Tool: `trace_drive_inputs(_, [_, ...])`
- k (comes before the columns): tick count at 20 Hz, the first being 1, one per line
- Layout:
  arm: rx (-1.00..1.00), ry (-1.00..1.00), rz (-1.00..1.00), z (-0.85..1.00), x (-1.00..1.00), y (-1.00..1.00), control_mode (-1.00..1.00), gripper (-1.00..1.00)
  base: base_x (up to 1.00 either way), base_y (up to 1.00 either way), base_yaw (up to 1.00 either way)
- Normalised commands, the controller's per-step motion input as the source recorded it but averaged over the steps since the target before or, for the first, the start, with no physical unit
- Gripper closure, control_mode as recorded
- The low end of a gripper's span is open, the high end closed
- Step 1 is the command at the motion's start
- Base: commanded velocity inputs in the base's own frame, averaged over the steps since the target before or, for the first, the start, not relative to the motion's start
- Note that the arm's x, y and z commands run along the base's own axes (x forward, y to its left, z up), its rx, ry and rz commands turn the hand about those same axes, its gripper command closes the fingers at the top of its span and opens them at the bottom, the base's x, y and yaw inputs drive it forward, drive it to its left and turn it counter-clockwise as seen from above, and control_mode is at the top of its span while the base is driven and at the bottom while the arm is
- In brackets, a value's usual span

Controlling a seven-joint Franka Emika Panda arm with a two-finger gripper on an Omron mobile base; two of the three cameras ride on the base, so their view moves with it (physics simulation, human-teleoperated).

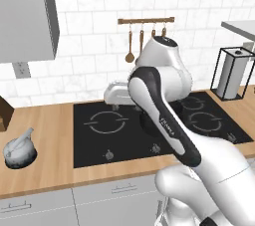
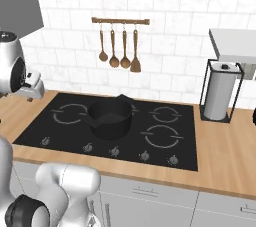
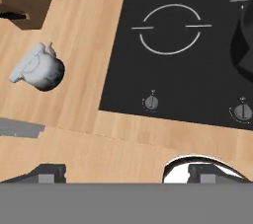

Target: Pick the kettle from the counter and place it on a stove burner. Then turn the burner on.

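Note:
The small silver-grey kettle (image 1: 20, 150) stands on the light wood counter (image 1: 50, 135) left of the black glass stove (image 1: 94, 153). In the hand view the kettle (image 3: 42, 67) sits left of the cooktop, its spout pointing to the upper right. The wide white burner ring (image 1: 107, 122) lies left on the glass, also seen from above (image 3: 171, 29). My gripper (image 1: 117, 95) hovers near the stove's front left edge, well right of the kettle. Its fingers (image 3: 47, 172) are spread far apart, open, with nothing between them.
A black pot (image 2: 111, 116) sits mid-stove, beside the ring. Knobs (image 3: 151, 102) line the stove's front edge. A dark wooden box (image 3: 20, 1) stands behind the kettle. A paper towel holder (image 2: 220, 91) is at the right and utensils (image 2: 120, 46) hang on the wall.

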Motion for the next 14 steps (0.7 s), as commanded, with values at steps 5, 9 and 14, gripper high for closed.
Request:
trace_drive_inputs(5, [0.27, -0.01, 0.04, -0.01, -0.59, 0.95, -1.00, -1.00, 0.00, 0.00, 0.00])
trace_drive_inputs(9, [0.20, 0.00, 0.01, -0.27, -0.18, 0.99, -1.00, -1.00, 0.00, 0.00, 0.00])
trace_drive_inputs(14, [0.09, 0.00, 0.00, -0.33, 0.00, 1.00, -1.00, -1.00, 0.00, 0.00, 0.00])
